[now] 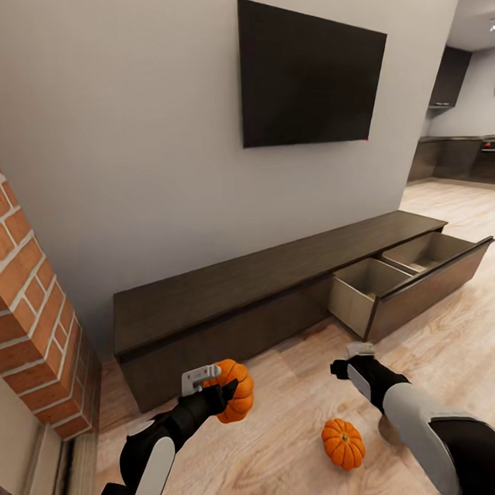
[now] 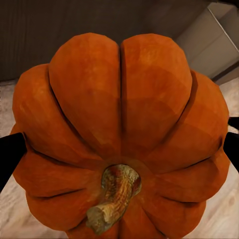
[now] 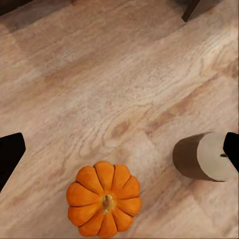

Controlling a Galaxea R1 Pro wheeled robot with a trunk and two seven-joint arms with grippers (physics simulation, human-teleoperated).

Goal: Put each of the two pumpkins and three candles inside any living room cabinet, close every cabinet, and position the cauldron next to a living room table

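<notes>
Pumpkin (image 1: 234, 390) clamped in left hand (image 1: 223, 387), above floor before cabinet (image 1: 278, 282) | second pumpkin (image 1: 343, 443) and candle (image 3: 203, 156) on floor under released right hand (image 1: 347, 363) | open drawer (image 1: 411, 273) well apart; risk: pumpkin slipping during carry.

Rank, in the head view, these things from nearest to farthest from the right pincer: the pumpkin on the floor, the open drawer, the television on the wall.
1. Pumpkin on the floor: just below the right pincer, toward the robot.
2. Open drawer: beyond the pincer, pulled out of the cabinet's right end.
3. Television: high on the wall, farthest.
</notes>
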